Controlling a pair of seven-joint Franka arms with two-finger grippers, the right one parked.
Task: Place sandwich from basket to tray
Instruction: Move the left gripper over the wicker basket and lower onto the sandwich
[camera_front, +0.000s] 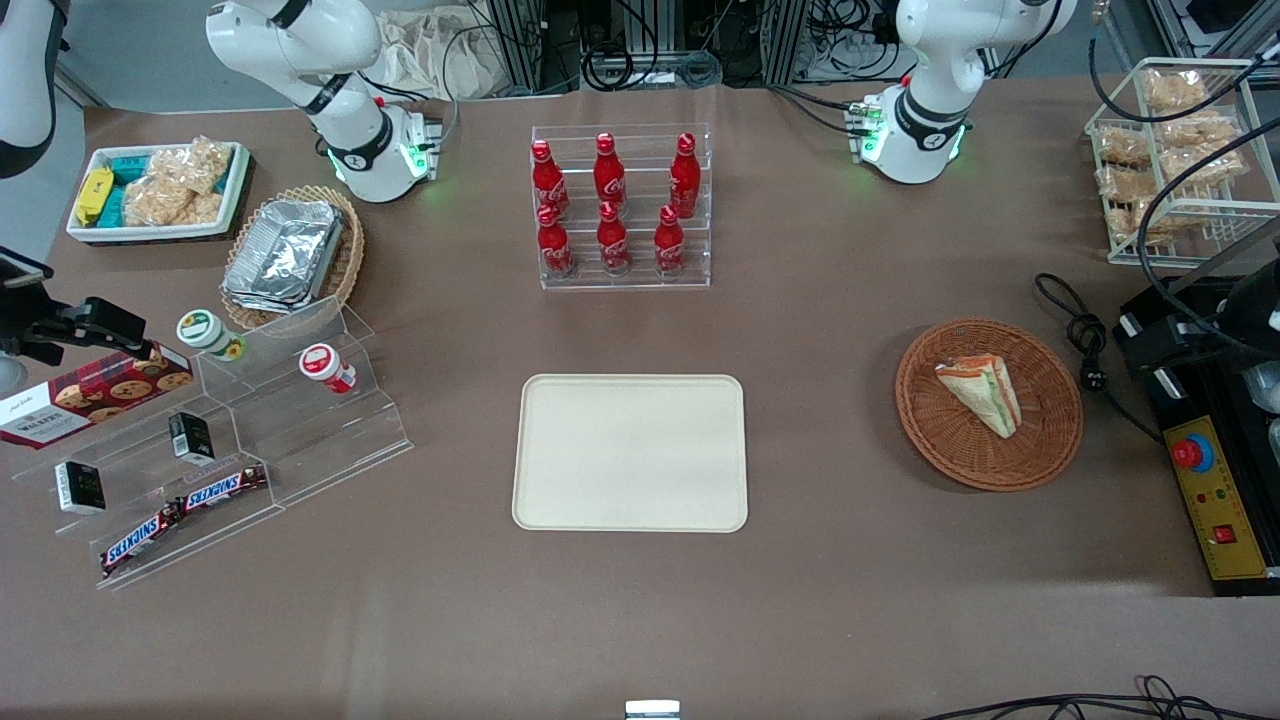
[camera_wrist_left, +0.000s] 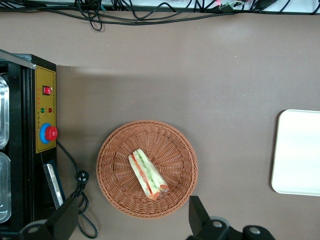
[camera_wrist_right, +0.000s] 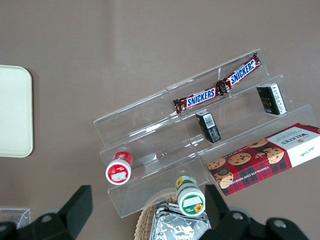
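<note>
Light: was even, bright, overhead.
Shadows: fell soft beside the round reddish-brown wicker basket (camera_front: 988, 404).
Glare: washed the cream rectangular tray (camera_wrist_left: 298, 152).
Focus: stayed sharp throughout.

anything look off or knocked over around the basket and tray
Nothing stands out. The sandwich lies intact in the basket, the tray sits flat and bare, and the open gripper hangs above the basket.

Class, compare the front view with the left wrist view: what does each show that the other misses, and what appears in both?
Only the front view shows the rack of Coca-Cola bottles and the Snickers bars. Both views show the open gripper, hanging above the table beside the basket. Both show the sandwich lying in the basket, the tray and the yellow control box.
</note>
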